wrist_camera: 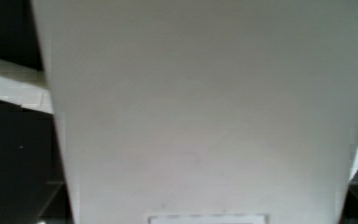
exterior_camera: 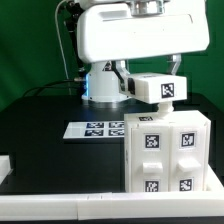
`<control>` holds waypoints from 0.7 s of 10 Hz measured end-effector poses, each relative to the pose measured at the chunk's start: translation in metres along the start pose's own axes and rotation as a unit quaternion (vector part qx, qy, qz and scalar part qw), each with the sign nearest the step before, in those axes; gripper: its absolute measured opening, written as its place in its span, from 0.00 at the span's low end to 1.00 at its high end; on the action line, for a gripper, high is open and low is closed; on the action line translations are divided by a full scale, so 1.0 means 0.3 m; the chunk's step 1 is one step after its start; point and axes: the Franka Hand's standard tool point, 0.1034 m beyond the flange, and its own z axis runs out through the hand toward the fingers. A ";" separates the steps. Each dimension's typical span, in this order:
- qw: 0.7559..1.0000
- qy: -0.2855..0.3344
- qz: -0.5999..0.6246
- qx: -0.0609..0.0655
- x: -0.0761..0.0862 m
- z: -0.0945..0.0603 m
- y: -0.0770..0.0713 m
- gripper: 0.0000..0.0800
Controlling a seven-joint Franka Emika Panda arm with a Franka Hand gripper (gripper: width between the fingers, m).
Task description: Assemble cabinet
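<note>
The cabinet box (exterior_camera: 165,152) is a large white box with several square marker tags on its front. It stands at the exterior view's right near the table's front. My gripper (exterior_camera: 150,82) hangs just above it, shut on a smaller white tagged block (exterior_camera: 166,90) held clear of the box's top. In the wrist view a plain white surface (wrist_camera: 202,110) fills nearly the whole picture. The fingers show at the bottom corners there.
The marker board (exterior_camera: 97,128) lies flat on the black table to the left of the cabinet box. A white part (exterior_camera: 5,165) shows at the exterior view's left edge. A white ledge (exterior_camera: 60,207) runs along the table's front. The arm's base (exterior_camera: 103,85) stands behind.
</note>
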 end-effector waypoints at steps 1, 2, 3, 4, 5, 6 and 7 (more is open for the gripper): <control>1.000 0.000 -0.004 0.002 0.015 0.010 -0.020 0.70; 1.000 0.003 -0.008 0.003 0.030 0.009 -0.034 0.70; 1.000 0.003 -0.011 0.004 0.043 0.016 -0.042 0.70; 1.000 0.006 -0.014 0.005 0.065 0.018 -0.052 0.70; 1.000 0.007 -0.017 0.006 0.081 0.022 -0.060 0.70; 1.000 0.005 -0.026 0.007 0.078 0.034 -0.058 0.70; 0.999 0.003 -0.035 0.007 0.072 0.046 -0.052 0.70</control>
